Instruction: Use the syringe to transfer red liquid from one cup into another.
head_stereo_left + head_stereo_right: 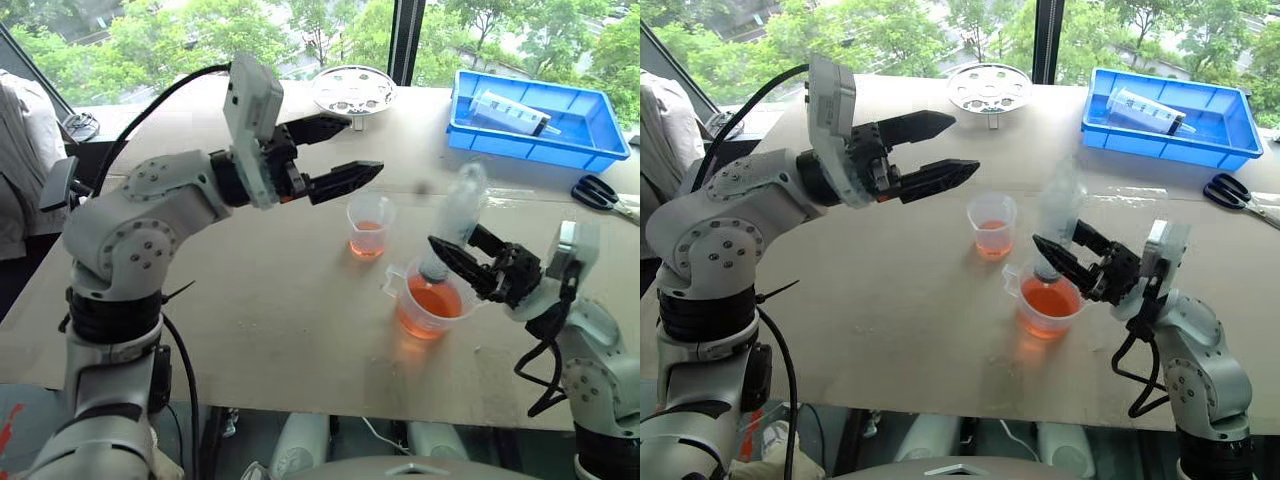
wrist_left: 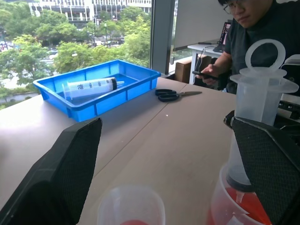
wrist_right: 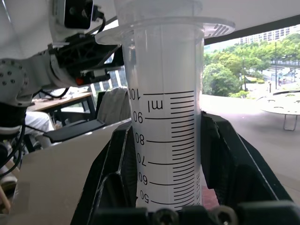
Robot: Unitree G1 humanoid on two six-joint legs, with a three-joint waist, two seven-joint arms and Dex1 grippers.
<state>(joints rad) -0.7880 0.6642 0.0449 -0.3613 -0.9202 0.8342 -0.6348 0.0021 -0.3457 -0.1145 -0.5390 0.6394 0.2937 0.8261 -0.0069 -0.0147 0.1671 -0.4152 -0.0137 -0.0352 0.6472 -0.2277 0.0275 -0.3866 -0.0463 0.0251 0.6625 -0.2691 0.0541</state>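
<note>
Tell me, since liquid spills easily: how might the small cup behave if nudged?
The small cup looks like thin clear plastic holding only a little red liquid, so it is probably light and would slide easily. Being tall for its narrow base, it might tip.

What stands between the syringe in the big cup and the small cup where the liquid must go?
Nothing visible. The syringe, held by the right gripper, stands nozzle-down in the handled cup. The small cup is just beyond it, with bare table between them.

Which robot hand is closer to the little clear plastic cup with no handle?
Left. The left gripper hovers open just above the small handleless clear cup; the right gripper sits farther away, holding the clear plastic syringe in the handled cup.
</note>
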